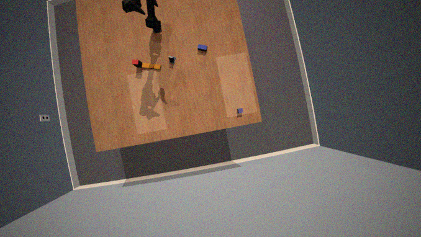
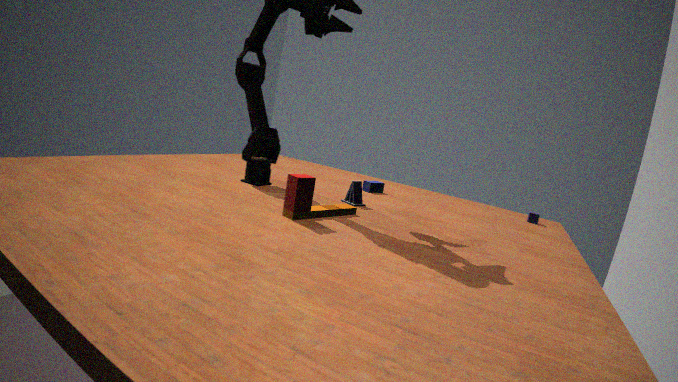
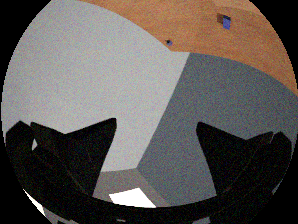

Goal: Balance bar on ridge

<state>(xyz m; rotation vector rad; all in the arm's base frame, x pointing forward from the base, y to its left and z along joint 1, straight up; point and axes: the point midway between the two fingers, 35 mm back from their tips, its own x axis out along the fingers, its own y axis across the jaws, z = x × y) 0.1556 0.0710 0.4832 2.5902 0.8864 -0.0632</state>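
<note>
The orange bar lies flat on the table, with a tall red block standing at one end. The small dark ridge, a wedge narrowing upward, stands just off the bar's other end, with nothing on it. My gripper is open, with nothing between its fingers. It is raised high above the table, well clear of the bar and ridge. The wrist view shows neither the bar nor the ridge.
A blue block lies beyond the ridge, on the side away from the bar. A smaller blue cube lies near a far corner of the table. The arm's shadow falls across the bar.
</note>
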